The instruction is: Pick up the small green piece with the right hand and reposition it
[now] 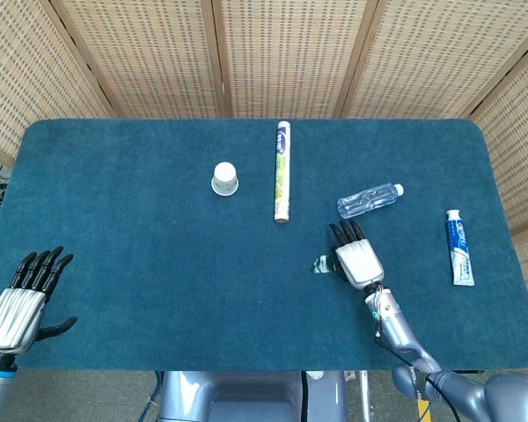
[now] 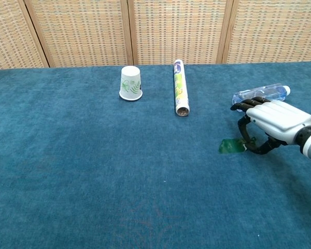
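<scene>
Two hands on view. We see the right hand point(image 2: 272, 122), silver shell with black fingers curled down, at the green piece point(image 2: 229, 147), a small flat glossy scrap on blue felt table point(image 1: 141, 264), lower right of centre; whether it grips, we cannot tell. Left hand point(image 1: 25, 294) sits lower left, fingers spread, empty. Upturned paper cup point(image 1: 224, 178), long tube point(image 1: 282, 171), clear bottle point(image 1: 368, 200), toothpaste point(image 1: 459, 247) lie apart.
</scene>
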Controlling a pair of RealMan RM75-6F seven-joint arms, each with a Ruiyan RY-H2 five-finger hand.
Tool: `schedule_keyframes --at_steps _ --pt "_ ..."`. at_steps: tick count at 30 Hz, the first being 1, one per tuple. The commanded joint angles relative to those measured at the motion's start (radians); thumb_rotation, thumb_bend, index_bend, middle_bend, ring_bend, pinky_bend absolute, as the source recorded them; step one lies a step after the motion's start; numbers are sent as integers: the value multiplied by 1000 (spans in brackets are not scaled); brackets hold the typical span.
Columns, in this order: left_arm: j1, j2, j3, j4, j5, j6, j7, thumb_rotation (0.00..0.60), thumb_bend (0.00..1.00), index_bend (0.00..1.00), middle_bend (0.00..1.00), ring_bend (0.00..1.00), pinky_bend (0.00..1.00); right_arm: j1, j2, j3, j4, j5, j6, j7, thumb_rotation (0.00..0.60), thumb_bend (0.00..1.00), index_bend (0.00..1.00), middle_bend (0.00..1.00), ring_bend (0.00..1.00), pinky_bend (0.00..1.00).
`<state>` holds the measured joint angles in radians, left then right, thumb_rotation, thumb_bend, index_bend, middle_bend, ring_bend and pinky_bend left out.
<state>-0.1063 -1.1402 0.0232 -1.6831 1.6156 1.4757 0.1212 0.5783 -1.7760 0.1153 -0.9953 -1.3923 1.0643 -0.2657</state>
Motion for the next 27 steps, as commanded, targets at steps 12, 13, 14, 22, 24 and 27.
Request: schedule_keyframes --at_steps 12,13,14,22,24,27 --pt "-1 0 1 -1 5 1 -2 600 87 0 0 0 0 2 5 5 -19 8 2 -23 600 501 596 105 0 0" --pt "-1 0 1 -2 5 1 -1 600 87 0 0 0 0 2 6 6 -21 9 2 -24 600 503 596 105 0 0" --pt "-1 1 1 -2 6 2 -1 600 87 0 0 0 0 3 7 7 -23 9 2 -26 600 505 596 105 0 0" --pt "-1 2 2 -4 7 3 -4 600 87 0 0 0 0 10 7 13 -41 10 5 -43 600 505 596 105 0 0" --pt "-1 2 2 -4 8 2 -4 600 87 0 0 0 0 14 8 16 -48 11 6 -49 600 504 596 105 0 0" --pt "-2 3 2 -4 8 2 -5 600 87 0 0 0 0 18 10 20 -64 12 8 -61 600 504 596 105 0 0"
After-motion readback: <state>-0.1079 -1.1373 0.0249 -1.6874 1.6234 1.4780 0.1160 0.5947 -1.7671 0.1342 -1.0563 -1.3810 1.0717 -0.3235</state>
